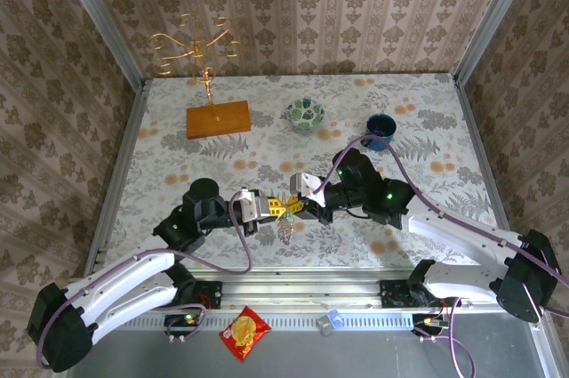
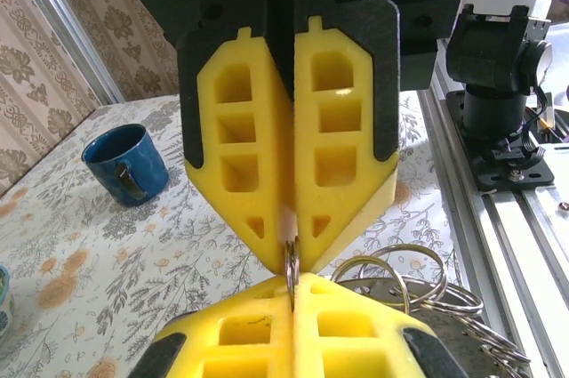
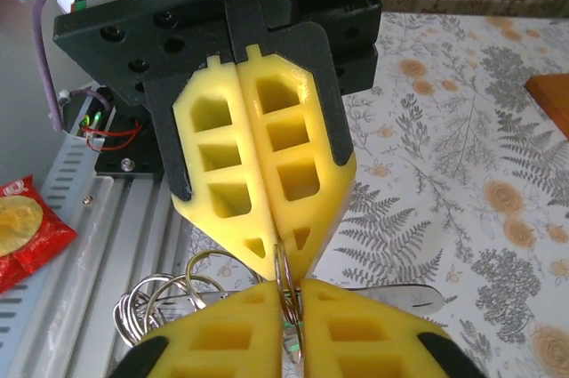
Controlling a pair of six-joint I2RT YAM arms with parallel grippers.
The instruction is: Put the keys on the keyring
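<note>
We see the left gripper (image 1: 273, 210) and right gripper (image 1: 297, 207) tip to tip; both are clamped on the keyring (image 2: 291, 264); it stands edge-on between them, equally near both arms.

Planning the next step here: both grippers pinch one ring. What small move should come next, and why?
Probably ease the right gripper slightly away from the left gripper to pry the keyring open: both are shut on it, tip to tip.
</note>
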